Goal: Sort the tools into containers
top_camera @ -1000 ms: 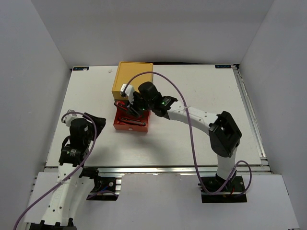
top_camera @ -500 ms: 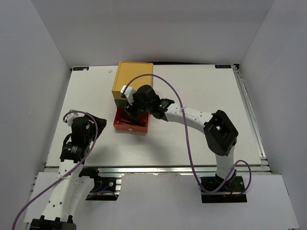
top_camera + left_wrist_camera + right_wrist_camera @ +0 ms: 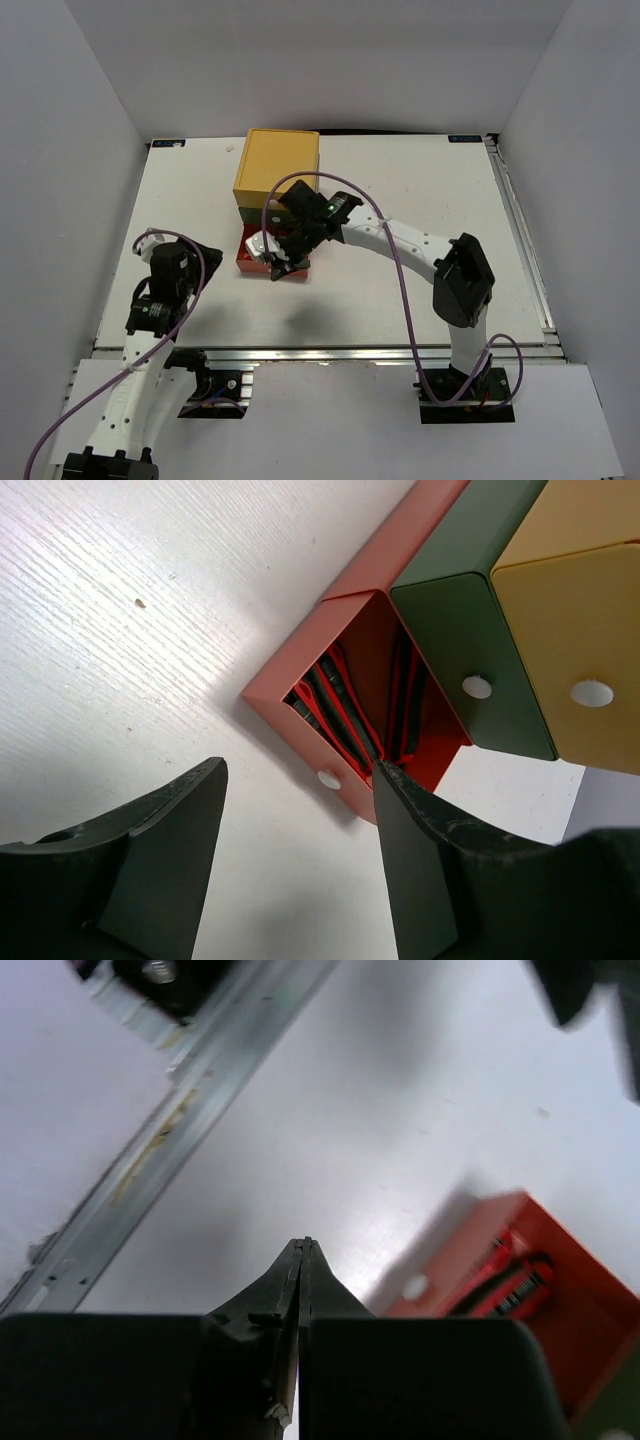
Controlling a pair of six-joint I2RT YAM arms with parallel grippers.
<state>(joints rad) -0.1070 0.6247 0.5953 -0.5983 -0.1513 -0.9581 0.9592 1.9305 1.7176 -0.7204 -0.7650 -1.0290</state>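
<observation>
Right hand (image 3: 303, 1248) swung nearer, pinched empty; spread left hand (image 3: 297, 780) views tools (image 3: 335, 705) in drawer (image 3: 290, 735).

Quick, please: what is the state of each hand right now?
Left hand: open, holding nothing.
Right hand: closed, nothing visible between its fingers.

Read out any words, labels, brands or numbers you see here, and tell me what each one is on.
No text can be read anywhere.
Pale marks on a tool in the red drawer: too blurred to read.
Dark strip at the table corner: too small to read.
</observation>
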